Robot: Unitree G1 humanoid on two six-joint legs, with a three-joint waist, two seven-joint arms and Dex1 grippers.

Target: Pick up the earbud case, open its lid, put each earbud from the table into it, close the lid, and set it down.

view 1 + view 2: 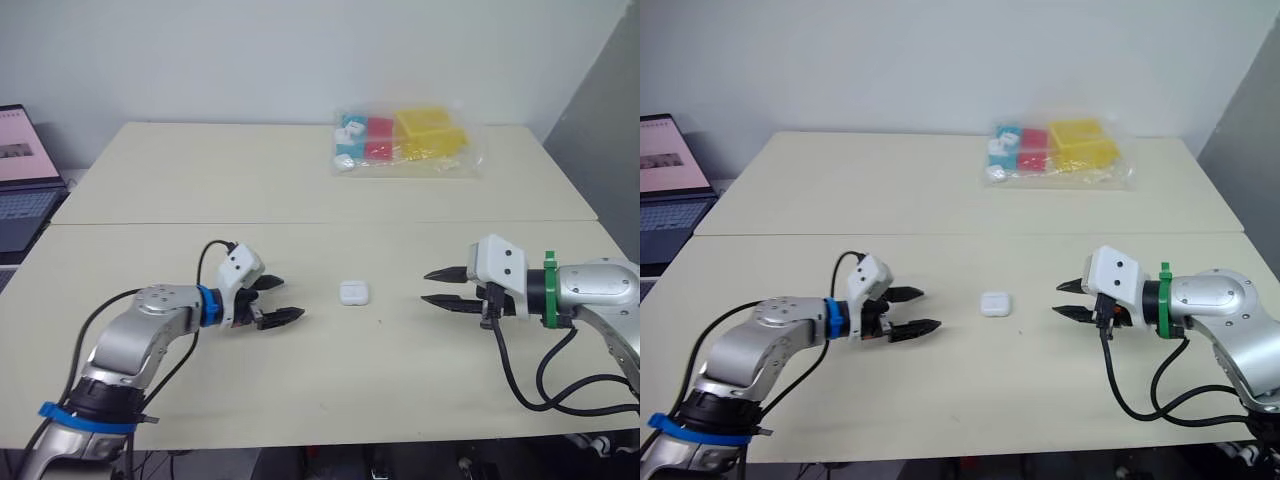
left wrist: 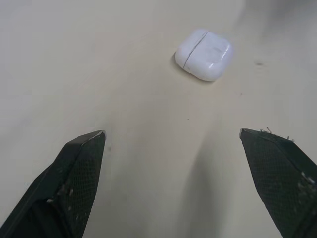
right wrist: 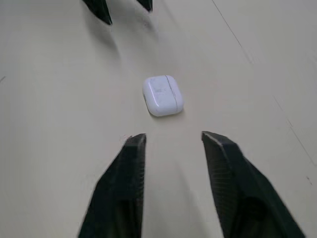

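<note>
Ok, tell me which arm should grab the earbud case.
Right, probably: the small white plastic earbud case lies centred ahead of the right gripper, jaws open; the left gripper points slightly off it.

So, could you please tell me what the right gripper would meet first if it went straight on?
Probably the small white rounded earbud case, lying ahead of the right gripper; height is unclear.

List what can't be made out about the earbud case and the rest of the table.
Inside of the earbud case: hidden by its shut lid.
Contents of the plastic bag: coloured blocks, too small and behind crinkled film, eye views.
The laptop: cut off by the left edge, eye views; screen too small to read.
A dark speck beside the case: too small to identify.
</note>
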